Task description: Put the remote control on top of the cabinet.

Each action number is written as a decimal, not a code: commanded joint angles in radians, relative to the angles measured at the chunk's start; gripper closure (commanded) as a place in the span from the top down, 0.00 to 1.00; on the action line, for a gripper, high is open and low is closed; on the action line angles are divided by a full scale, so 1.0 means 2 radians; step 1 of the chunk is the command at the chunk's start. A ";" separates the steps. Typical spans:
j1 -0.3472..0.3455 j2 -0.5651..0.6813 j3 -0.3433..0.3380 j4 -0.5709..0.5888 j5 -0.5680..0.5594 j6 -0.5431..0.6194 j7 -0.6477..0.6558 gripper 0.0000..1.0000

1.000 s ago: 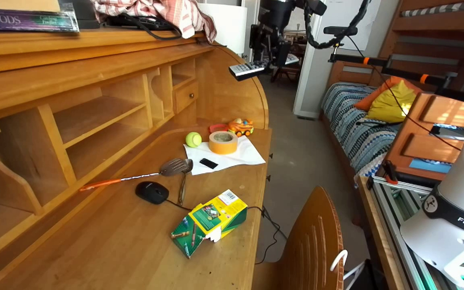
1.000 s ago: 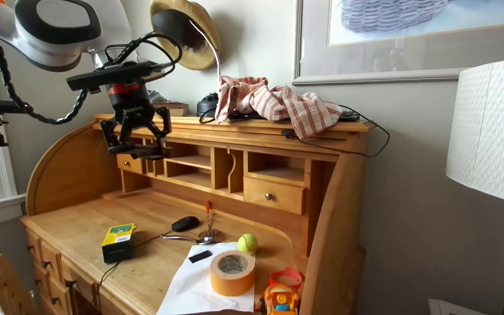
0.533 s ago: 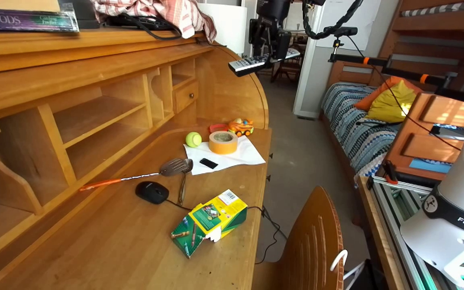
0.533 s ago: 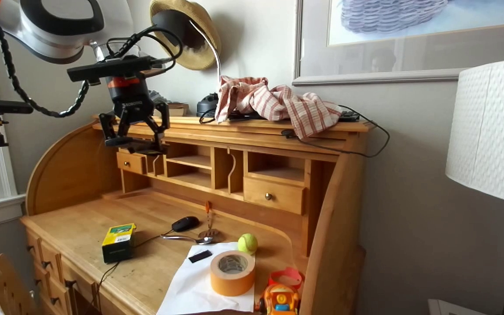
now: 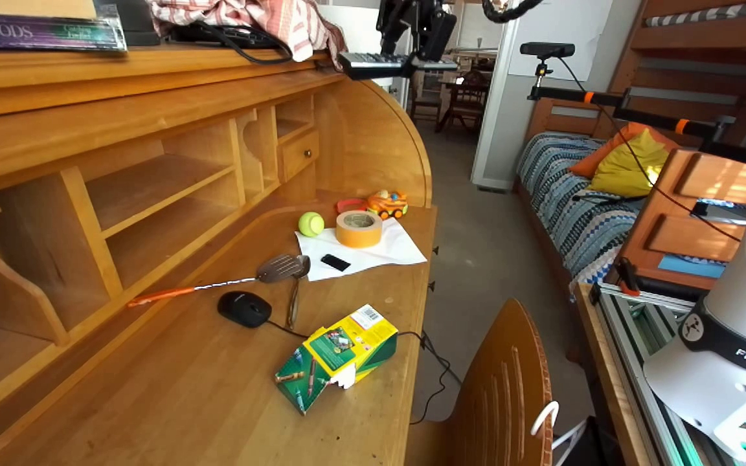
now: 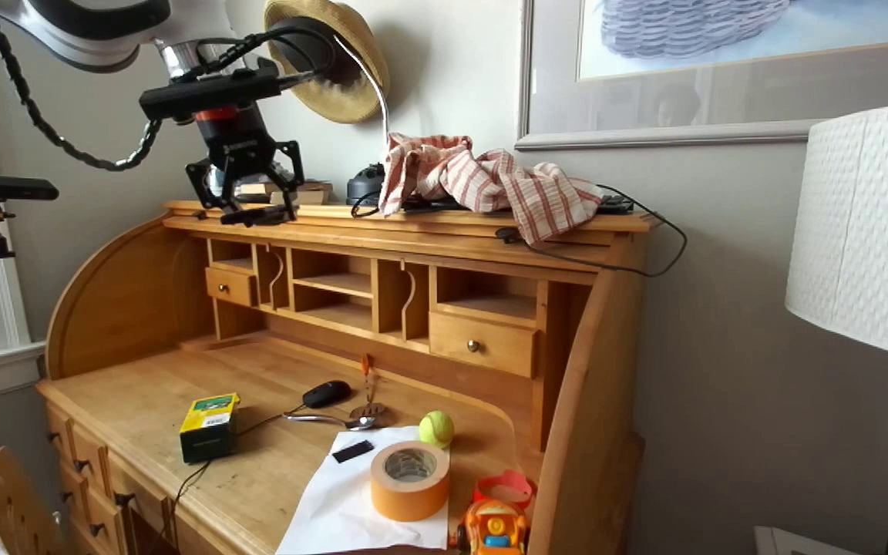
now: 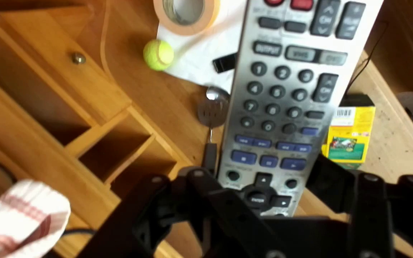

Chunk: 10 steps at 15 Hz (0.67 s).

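The remote control [image 7: 278, 89] has a silver face with grey and blue buttons and dark edges. My gripper [image 7: 274, 190] is shut on it, the fingers on its two long sides near one end. In an exterior view the remote control [image 5: 373, 63] lies about level in the gripper [image 5: 408, 65], above the desk surface. In an exterior view the gripper [image 6: 255, 212] is at about the height of the top board of the cabinet [image 6: 452, 221], towards its window end. The cabinet also shows in an exterior view [image 5: 153, 116] and the wrist view [image 7: 41, 122].
On the top board are a striped cloth [image 6: 482, 173], a black lamp base [image 6: 365, 185] and books [image 6: 309, 190]. On the desk lie a box [image 6: 209, 428], a mouse [image 6: 327, 394], a tape roll [image 6: 409, 493], a ball [image 6: 436, 428] and a small black object [image 6: 353, 451].
My gripper has risen with the remote control, from in front of the cubbyholes to the top board's height. In an exterior view it has also moved left, towards the cabinet.
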 commanded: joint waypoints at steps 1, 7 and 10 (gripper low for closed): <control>0.041 0.014 -0.019 0.058 0.084 -0.031 -0.093 0.34; 0.051 0.117 -0.014 0.223 0.154 -0.167 -0.219 0.34; 0.031 0.108 0.009 0.212 0.141 -0.159 -0.205 0.59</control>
